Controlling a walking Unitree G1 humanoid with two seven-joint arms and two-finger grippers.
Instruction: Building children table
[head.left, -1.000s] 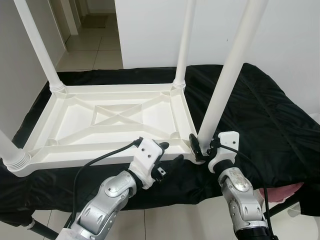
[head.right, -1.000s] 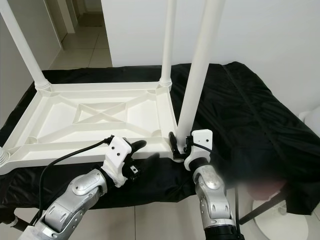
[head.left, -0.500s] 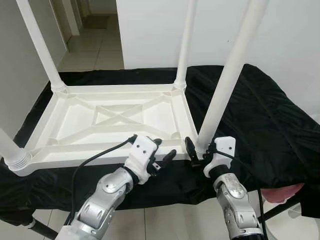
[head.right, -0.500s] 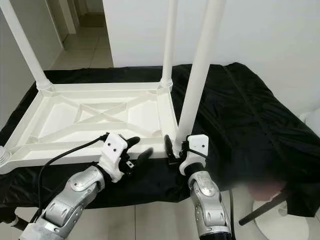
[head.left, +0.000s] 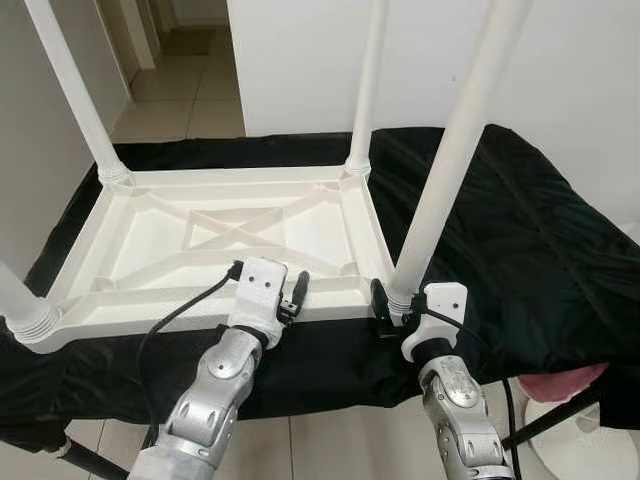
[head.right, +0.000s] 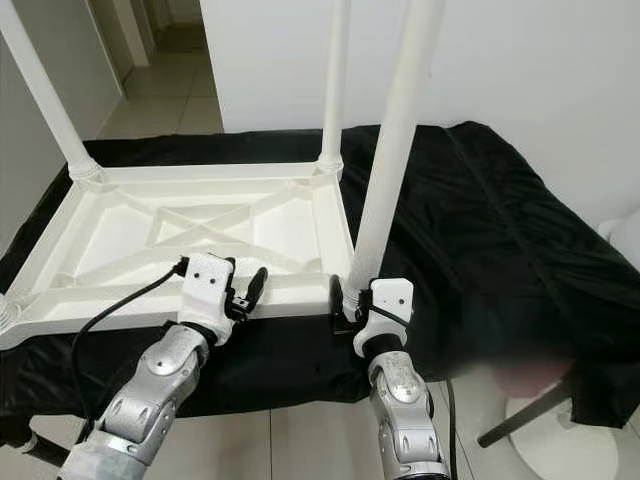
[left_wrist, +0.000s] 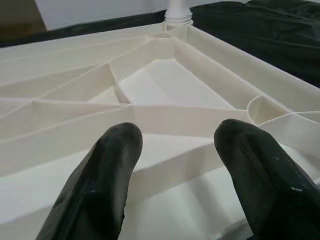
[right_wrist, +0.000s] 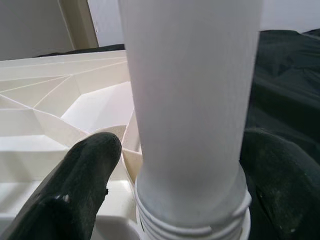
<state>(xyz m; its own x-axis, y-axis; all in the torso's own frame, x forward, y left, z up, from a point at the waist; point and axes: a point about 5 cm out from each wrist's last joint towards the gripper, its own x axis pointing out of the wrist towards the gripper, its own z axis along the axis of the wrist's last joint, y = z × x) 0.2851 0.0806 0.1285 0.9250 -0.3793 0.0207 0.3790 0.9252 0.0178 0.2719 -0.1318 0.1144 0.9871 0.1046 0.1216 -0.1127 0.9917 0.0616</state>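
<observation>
A white plastic children's table (head.left: 150, 235) lies upside down on a black cloth, its ribbed underside facing up and its legs pointing up. My left gripper (head.left: 286, 294) is open at the table's near rim, and its fingers (left_wrist: 100, 180) reach over the rim's ribs. My right gripper (head.left: 398, 306) is open at the near right corner. Its fingers (right_wrist: 75, 190) stand on either side of the threaded base of the near right leg (head.left: 450, 160). I cannot tell whether they touch the leg.
The black cloth (head.left: 500, 230) covers the support and drops off at the near edge. Other legs stand at the far right (head.left: 368, 90), far left (head.left: 75, 95) and near left (head.left: 20, 305). A white wall (head.left: 300, 60) and tiled floor (head.left: 190, 90) lie behind. A pinkish object (head.left: 565, 385) sits low right.
My left gripper has moved sideways along the table's near rim and dropped slightly. My right gripper has stayed at the base of the near right leg.
</observation>
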